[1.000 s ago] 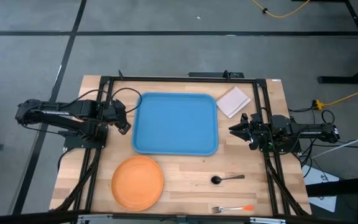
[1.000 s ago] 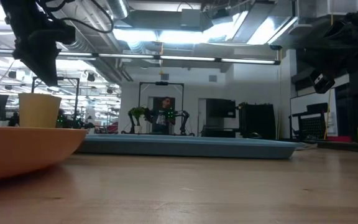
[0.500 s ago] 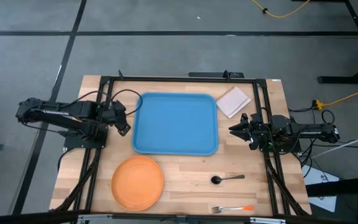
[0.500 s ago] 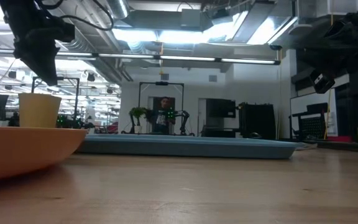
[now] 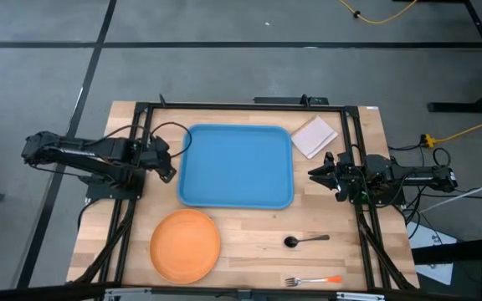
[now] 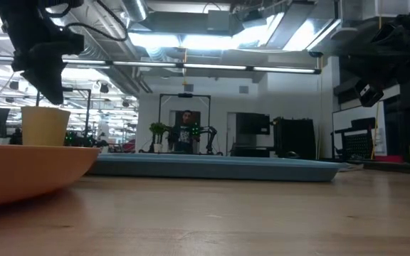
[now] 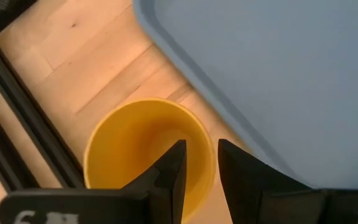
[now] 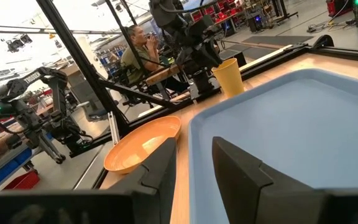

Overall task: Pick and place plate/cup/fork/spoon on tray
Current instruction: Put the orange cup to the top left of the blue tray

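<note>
From above, my left hand [image 5: 171,166] is at the left edge of the blue tray [image 5: 237,165], which lies in the middle of the bench [image 5: 249,234]; the cup is hidden under it in this view. My right hand [image 5: 315,175] waits just beside the right edge of the tray. The orange plate [image 5: 185,244] lies on the bench near the front left corner of the tray, the dark spoon [image 5: 305,241] lies in front of the tray to the right, and the fork [image 5: 313,280] with its orange handle is near the front edge of the bench. A white pad [image 5: 315,136] sits by the back right corner of the tray. From the low camera, the cup [image 6: 45,126] stands upright behind the plate [image 6: 30,168], and my left hand [image 6: 46,91] hangs over it, close to its rim; the tray [image 6: 216,167] stretches across the middle. From my left wrist, the cup [image 7: 135,143] is just beside the rim of the tray [image 7: 272,81], and my two fingers [image 7: 173,177] stand a little apart, above the cup, one over its opening and one just past its rim, not clamped on it. From my right wrist, my fingers [image 8: 160,171] are apart over the tray [image 8: 291,130], with the plate [image 8: 143,144] and the cup [image 8: 229,76] beyond, and a person [image 8: 132,56] sits in the room behind.
</note>
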